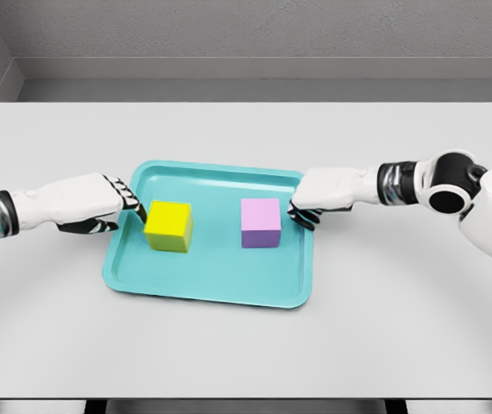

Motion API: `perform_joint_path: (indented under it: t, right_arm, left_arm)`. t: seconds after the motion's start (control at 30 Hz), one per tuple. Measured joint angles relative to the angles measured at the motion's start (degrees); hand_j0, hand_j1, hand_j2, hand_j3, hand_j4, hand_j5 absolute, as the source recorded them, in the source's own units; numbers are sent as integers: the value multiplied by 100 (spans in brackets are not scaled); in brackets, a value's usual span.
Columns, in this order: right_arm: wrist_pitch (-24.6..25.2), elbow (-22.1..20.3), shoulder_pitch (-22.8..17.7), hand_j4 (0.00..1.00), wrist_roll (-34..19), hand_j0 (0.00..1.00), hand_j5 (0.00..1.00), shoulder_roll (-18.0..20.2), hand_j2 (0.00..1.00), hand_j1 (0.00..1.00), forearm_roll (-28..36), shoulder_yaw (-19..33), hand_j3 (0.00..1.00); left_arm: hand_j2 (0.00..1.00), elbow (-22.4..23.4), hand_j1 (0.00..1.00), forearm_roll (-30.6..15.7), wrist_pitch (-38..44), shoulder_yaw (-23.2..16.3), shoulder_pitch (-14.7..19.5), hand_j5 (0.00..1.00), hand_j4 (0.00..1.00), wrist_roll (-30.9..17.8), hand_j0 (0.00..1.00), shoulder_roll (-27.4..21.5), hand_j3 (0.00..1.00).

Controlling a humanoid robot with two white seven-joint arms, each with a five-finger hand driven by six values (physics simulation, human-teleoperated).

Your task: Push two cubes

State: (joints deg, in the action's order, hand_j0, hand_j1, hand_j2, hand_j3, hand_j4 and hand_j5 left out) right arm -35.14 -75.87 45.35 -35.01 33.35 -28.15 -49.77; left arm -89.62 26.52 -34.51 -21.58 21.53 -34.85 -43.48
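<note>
A humanoid robot's 2 white arms reach in low over a grey table (56, 345) toward a teal tray (211, 285) holding 2 cubes set apart. The left hand (99, 205), fingers curled together and gripping nothing, has its fingertips touching or just beside the yellow cube (169, 226). The right hand (319, 197), likewise curled and empty, sits at the tray's right rim, just beside the pink cube (261, 222). Done well, each push should likely run straight through the cube's centre, level and slow, so neither block twists or rides up the tray rim.
</note>
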Motion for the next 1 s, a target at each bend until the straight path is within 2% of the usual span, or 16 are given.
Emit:
perform_joint_path:
  t: [0.3,0.7,1.0]
  right_arm:
    - [6,45,35,11,17,11,11,-75,11,11,-53,-110,11]
    - [6,34,44,11,22,11,11,-144,11,11,-102,-178,11]
    - [0,1,79,10,3,10,10,-213,10,10,-45,-187,10]
  left_arm:
    - [64,-161,64,83,-59,-45,0,64,64,-16,64,54,64]
    - [63,-169,63,-46,75,-123,9,63,63,23,63,315,63]
    - [63,-165,63,-53,-3,-109,-9,63,63,-3,63,253,63]
